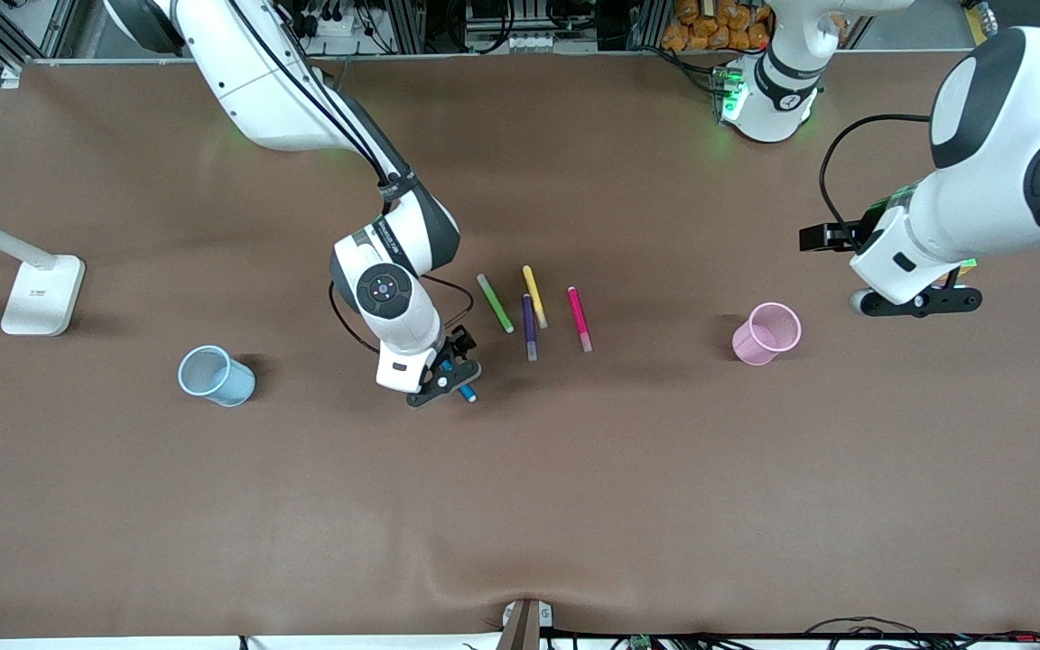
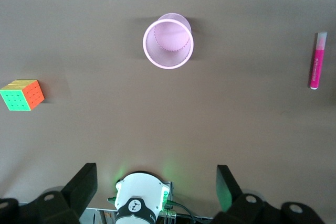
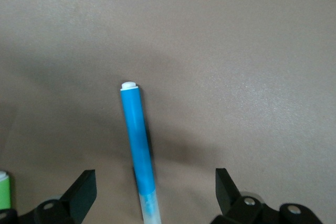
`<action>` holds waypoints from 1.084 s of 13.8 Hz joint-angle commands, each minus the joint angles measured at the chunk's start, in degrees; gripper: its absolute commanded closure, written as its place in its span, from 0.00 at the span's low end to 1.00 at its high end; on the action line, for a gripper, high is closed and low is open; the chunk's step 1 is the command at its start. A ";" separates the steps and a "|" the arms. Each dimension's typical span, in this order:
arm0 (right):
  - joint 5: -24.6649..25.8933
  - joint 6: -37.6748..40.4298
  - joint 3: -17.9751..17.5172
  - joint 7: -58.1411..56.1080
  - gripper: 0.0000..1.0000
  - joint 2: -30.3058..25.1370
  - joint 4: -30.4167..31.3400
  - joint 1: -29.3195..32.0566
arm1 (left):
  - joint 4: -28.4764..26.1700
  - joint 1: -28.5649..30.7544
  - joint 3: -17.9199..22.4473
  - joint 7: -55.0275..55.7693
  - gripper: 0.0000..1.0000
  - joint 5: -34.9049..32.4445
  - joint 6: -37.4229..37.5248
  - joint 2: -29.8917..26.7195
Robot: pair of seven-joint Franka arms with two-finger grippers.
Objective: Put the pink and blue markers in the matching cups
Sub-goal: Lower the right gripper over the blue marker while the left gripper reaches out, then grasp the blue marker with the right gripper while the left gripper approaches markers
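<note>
The blue marker [image 1: 467, 392] lies on the table, mostly hidden under my right gripper [image 1: 445, 376]. In the right wrist view the marker [image 3: 137, 145] lies between the spread fingers of the right gripper [image 3: 155, 195], which is open and not touching it. The pink marker [image 1: 580, 318] lies beside three other pens, toward the left arm's end; it also shows in the left wrist view [image 2: 318, 61]. The pink cup [image 1: 766, 334] stands upright and empty [image 2: 168, 40]. The blue cup [image 1: 216, 376] stands upright toward the right arm's end. My left gripper [image 1: 915, 302] hangs open and empty beside the pink cup [image 2: 157, 195].
A green pen [image 1: 495, 303], a yellow pen [image 1: 534, 296] and a dark purple pen [image 1: 529, 327] lie between the blue and pink markers. A colour cube [image 2: 22, 95] sits under the left arm. A white stand [image 1: 41, 293] is at the right arm's end.
</note>
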State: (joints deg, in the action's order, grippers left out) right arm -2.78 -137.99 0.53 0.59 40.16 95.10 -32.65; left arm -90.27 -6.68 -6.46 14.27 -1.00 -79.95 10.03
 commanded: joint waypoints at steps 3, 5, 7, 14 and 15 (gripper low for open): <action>-0.03 -3.95 0.34 0.99 0.00 2.99 -0.97 -0.49 | 1.33 -2.63 -0.13 1.20 0.00 2.66 1.03 4.82; -0.47 -4.83 0.34 1.17 0.00 3.69 -0.97 -0.57 | 1.42 -2.99 -0.13 4.61 0.00 5.65 0.77 7.01; -2.05 -4.74 0.34 2.48 0.09 3.79 -0.97 -1.01 | 1.42 -5.26 -0.04 7.86 0.00 8.20 0.07 9.39; -3.54 -4.13 0.26 3.01 0.81 3.61 -1.14 -1.01 | 1.42 -13.79 -0.04 23.51 0.00 10.14 -12.83 18.35; -4.25 -4.12 0.34 3.36 0.87 3.52 -1.14 -1.10 | 1.42 -14.59 -0.04 24.74 0.00 10.14 -14.86 19.49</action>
State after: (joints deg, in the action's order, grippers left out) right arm -5.22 -142.56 0.61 2.96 43.44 94.14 -33.12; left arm -90.17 -20.02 -6.93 36.46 8.07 -92.19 27.00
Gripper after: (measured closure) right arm 0.683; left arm 0.000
